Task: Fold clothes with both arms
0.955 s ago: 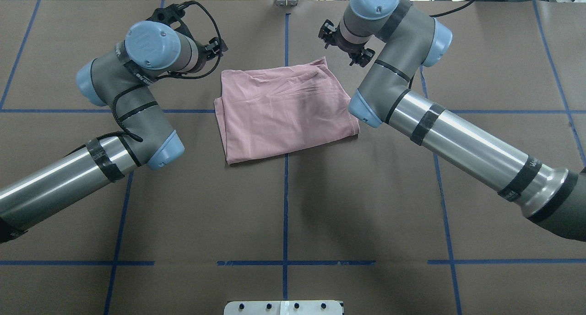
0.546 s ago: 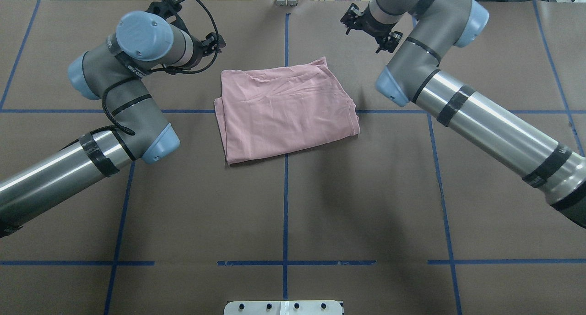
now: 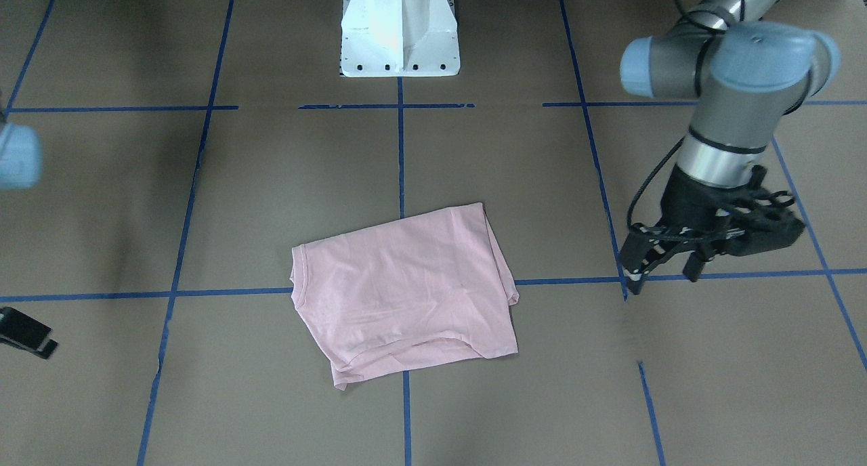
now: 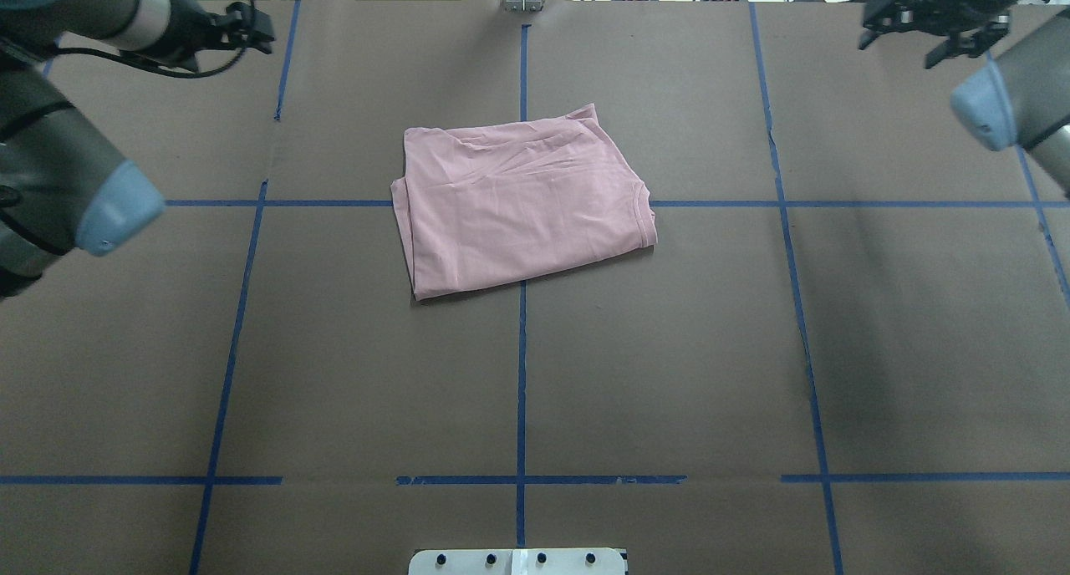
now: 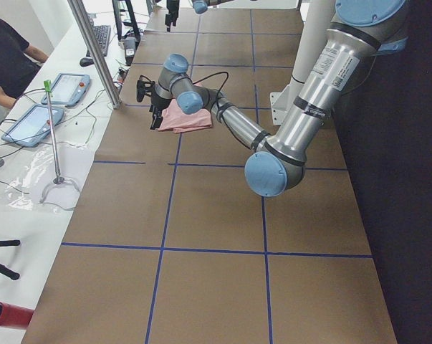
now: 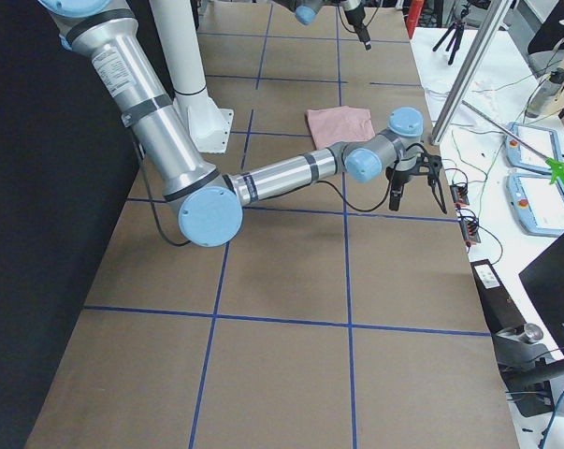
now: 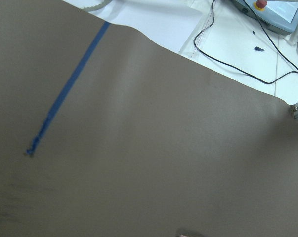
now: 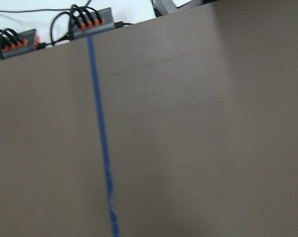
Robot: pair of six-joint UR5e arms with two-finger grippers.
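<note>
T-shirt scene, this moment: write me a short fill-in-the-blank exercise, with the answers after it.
The T-shirt is coloured ___.
It lies ___ into a compact rectangle on the table.
The left end effector is open and holds ___.
The tape lines on the table are ___.
Missing words: pink; folded; nothing; blue.

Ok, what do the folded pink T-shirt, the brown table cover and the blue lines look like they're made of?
T-shirt: soft matte knit, likely cotton jersey; it lies limp with fine creases and a stitched hem. Table cover: apparently matte brown paper, laid in flat sheets with visible seams. Blue lines: probably tape, with gaps and ragged ends.
</note>
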